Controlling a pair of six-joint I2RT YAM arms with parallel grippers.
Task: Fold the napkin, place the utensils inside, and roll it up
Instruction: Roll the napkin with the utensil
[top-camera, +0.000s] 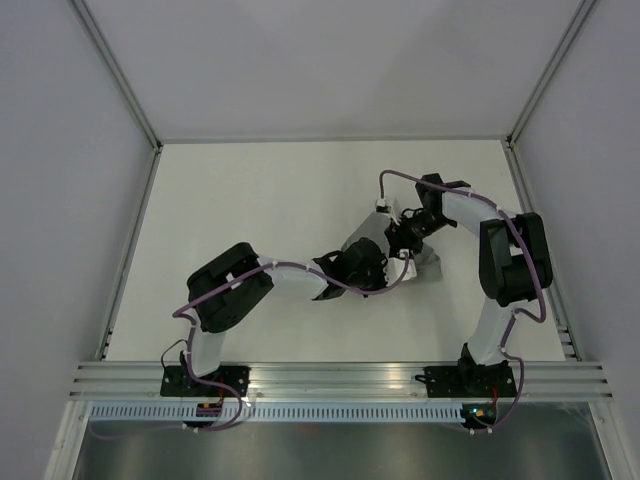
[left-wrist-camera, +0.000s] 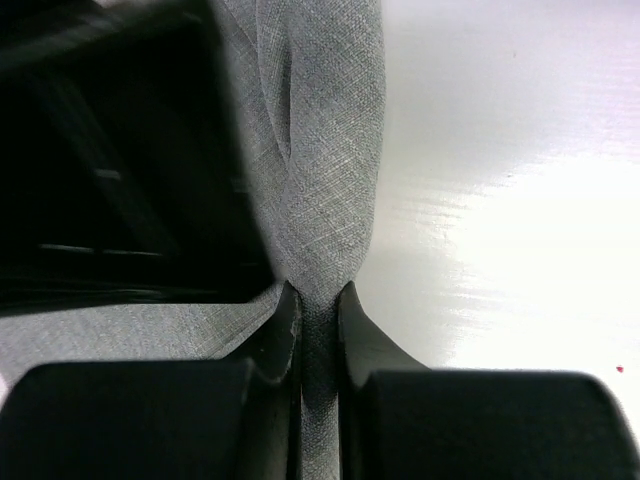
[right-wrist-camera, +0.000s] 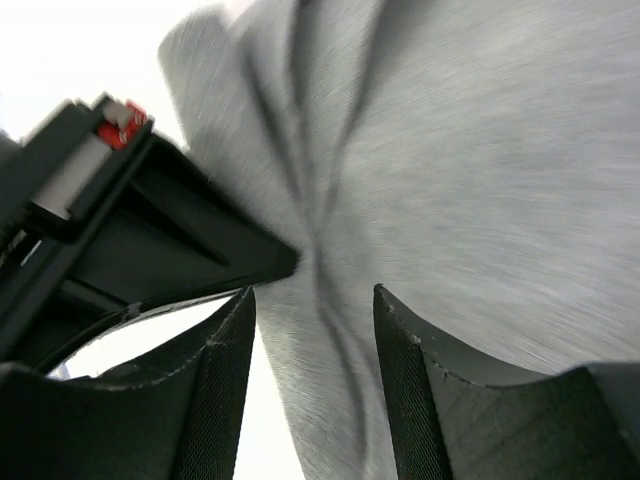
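Observation:
The grey napkin (left-wrist-camera: 325, 150) is bunched into a narrow fold. My left gripper (left-wrist-camera: 318, 300) is shut on that fold, cloth pinched between both pads. In the right wrist view the napkin (right-wrist-camera: 480, 150) covers the middle and right, blurred. My right gripper (right-wrist-camera: 315, 310) stands open around a ridge of it, its fingers apart from the cloth. From above, the two grippers meet mid-table, the left gripper (top-camera: 375, 265) just below the right gripper (top-camera: 408, 232). Grey napkin (top-camera: 428, 264) shows on two sides of them. The utensils are out of view.
The white table (top-camera: 250, 200) is enclosed by pale walls with metal corner posts. An aluminium rail (top-camera: 340, 380) carrying both arm bases runs along the near edge. The other arm's black body (right-wrist-camera: 150, 230) sits close on the left of the right wrist view.

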